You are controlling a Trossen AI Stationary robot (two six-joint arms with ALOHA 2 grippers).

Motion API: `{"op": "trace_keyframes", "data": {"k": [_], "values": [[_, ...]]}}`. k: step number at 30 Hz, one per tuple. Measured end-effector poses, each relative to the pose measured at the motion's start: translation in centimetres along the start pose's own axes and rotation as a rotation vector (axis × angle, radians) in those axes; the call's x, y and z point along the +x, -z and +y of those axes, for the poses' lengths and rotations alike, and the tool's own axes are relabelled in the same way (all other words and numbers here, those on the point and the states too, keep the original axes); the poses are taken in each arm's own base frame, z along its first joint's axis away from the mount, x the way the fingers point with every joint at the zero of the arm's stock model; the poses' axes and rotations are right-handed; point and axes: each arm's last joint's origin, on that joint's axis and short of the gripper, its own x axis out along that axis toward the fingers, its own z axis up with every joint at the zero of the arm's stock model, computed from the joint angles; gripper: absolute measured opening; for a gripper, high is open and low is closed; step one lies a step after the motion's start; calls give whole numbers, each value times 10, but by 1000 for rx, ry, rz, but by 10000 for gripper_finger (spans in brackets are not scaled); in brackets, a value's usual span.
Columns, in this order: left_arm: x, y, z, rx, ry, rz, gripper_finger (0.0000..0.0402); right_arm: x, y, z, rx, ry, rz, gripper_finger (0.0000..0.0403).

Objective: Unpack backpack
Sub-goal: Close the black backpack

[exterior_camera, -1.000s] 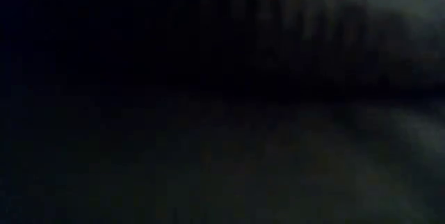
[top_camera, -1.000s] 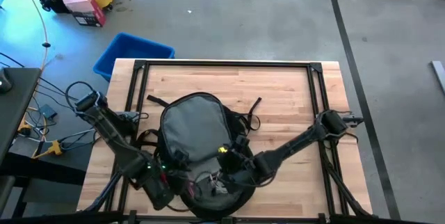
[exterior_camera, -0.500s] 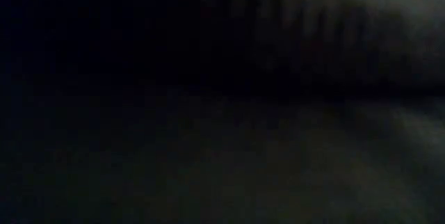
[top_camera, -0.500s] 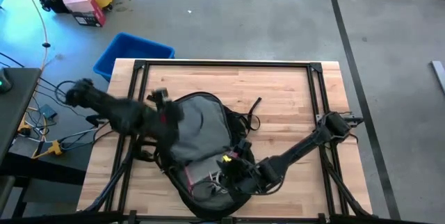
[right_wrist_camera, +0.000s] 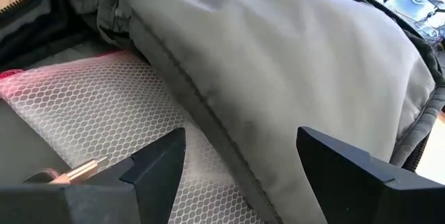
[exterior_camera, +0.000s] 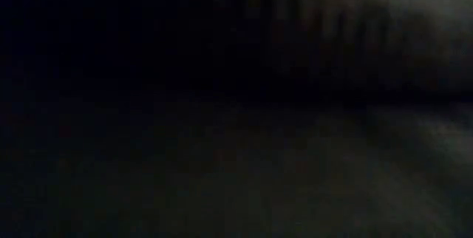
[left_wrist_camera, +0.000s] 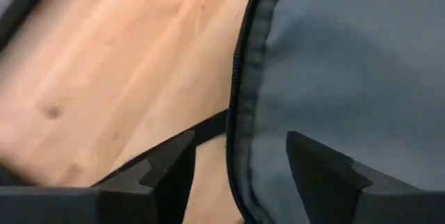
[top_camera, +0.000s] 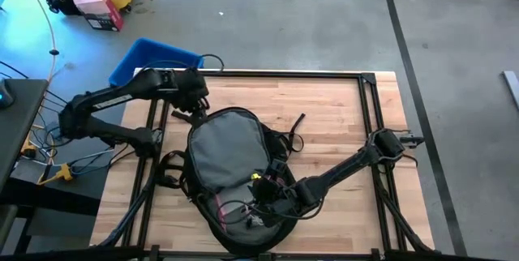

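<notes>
The backpack [top_camera: 231,168] lies flat on the wooden surface [top_camera: 324,115], grey front flap upward, near the front edge and between the two arms. Its lower end is unzipped.

**Handling.** The backpack is judged soft and limp; the fabric is expected to fold and sag when lifted at one point. The back panel underneath is likely firmer than the rest. The zip edge, the top handle or a strap is judged the best place for a hold, since broad fabric may slip from narrow fingers.

**Contents.** In the right wrist view, a white mesh pocket [right_wrist_camera: 104,106] is seen inside the opening, with a pink edge and a small metallic piece [right_wrist_camera: 83,170] beside it. Further contents are hidden under the grey lining. The low view is dark and shows nothing.

**Tools.** The right tool [right_wrist_camera: 229,161] is positioned at the opening, fingers apart, holding nothing. The left tool [left_wrist_camera: 240,168] is placed at the backpack's far rim, fingers apart, straddling the zip edge without clamping it.
</notes>
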Motion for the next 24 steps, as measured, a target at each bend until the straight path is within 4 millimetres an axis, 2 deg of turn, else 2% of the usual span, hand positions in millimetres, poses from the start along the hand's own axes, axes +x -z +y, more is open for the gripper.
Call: {"op": "trace_keyframes", "data": {"k": [3, 6, 11, 15, 19, 20, 24], "values": [[31, -2, 12, 70, 34, -24, 237, 0, 0, 0, 0, 0, 1, 263], [53, -5, 19, 134, 41, -48, 247, 0, 0, 0, -4, -3, 2, 263], [84, -7, 20, 228, 122, 37, 233, 11, -8, -3, -21, -96, 16, 263], [107, -9, 17, 253, 162, 115, 164, 23, -18, -6, -41, -128, -38, 263], [118, -11, 17, 279, 171, 156, 39, 28, -29, -9, -43, -131, -103, 263], [118, -12, 17, 284, 170, 155, 21, 28, -32, -9, -45, -147, -120, 263], [104, -22, 12, 330, 127, 118, 6, 33, -37, -12, -17, -207, -140, 263]]}}
